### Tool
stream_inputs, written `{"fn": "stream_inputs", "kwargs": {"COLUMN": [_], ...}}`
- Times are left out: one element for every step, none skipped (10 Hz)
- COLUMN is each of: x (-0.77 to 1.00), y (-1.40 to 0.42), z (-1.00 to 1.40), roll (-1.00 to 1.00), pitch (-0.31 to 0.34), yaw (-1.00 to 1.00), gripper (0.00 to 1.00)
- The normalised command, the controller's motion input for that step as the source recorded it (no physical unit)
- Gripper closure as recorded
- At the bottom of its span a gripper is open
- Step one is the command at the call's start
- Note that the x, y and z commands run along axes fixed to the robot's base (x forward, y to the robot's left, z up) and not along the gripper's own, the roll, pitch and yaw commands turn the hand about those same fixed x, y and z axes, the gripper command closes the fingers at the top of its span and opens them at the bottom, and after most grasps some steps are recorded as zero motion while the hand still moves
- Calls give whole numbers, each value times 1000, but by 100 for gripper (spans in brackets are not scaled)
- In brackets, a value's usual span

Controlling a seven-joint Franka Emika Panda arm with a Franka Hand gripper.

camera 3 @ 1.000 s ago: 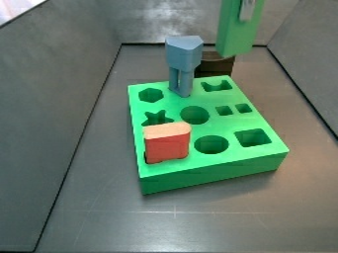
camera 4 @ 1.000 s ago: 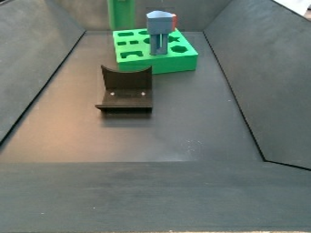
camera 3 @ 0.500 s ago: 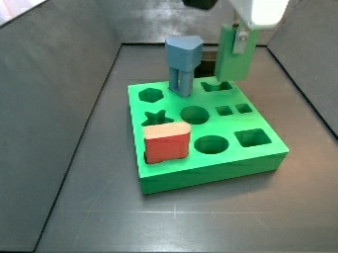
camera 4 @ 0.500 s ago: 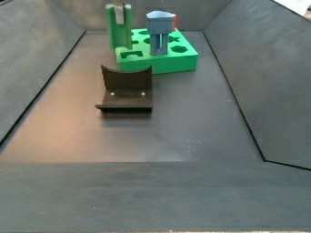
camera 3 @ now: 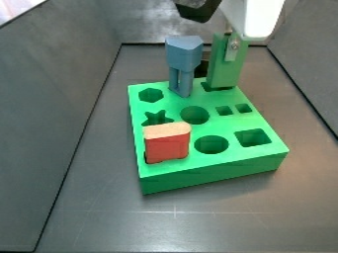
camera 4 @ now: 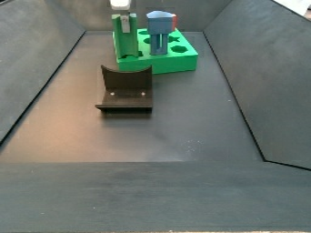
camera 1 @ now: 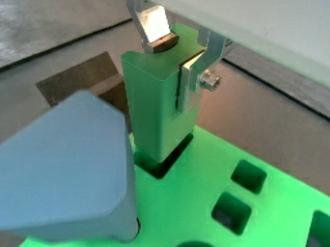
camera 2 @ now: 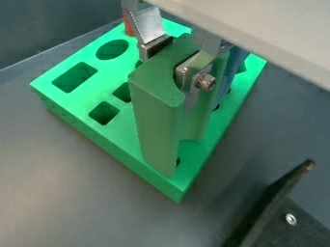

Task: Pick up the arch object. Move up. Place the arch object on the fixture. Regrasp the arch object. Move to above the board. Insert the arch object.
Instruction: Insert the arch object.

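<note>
Gripper [camera 1: 175, 56]: over the board's rear edge, silver fingers [camera 1: 156, 29] clamped on the top of the arch object [camera 1: 161, 101].
Arch object: directly below the gripper, long axis upright, lower end just above a slot in the board [camera 1: 264, 207].
Neighbour: blue peg [camera 3: 183, 65] just beside it.
Hidden: slot depth and seating cannot be judged.
Fixture [camera 4: 125, 88]: apart, empty.

No writing, labels, brand marks, numbers or signs can be read in any view. The green board [camera 3: 205, 124], the dull-green arch block [camera 1: 161, 101] held upright in the claw [camera 1: 178, 53], the blue peg [camera 3: 183, 61], the red-brown cube [camera 3: 166, 144] and the dark bracket [camera 4: 125, 88] all have plain, unmarked faces. The grey surface [camera 4: 170, 127] and its walls carry no markings either, apart from a faint line with a small cross mark on the surface.
</note>
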Motion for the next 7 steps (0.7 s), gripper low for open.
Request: {"fn": "stream_inputs", "kwargs": {"x": [-294,-243,-354,-283,-6,54,440], "y": [-271,-323,-203,0,197,234,206], "z": [-23,-9,-66,-223,-309,-311,-297], "roll": [-63,-46,-33,-24,-56,-79,-99], "pitch": [-133,-101,-26,-1,0,-46,-44], "yaw": [-57,0,20,160,260,223,54], "gripper": [100,100,100,100,100,100,100]}}
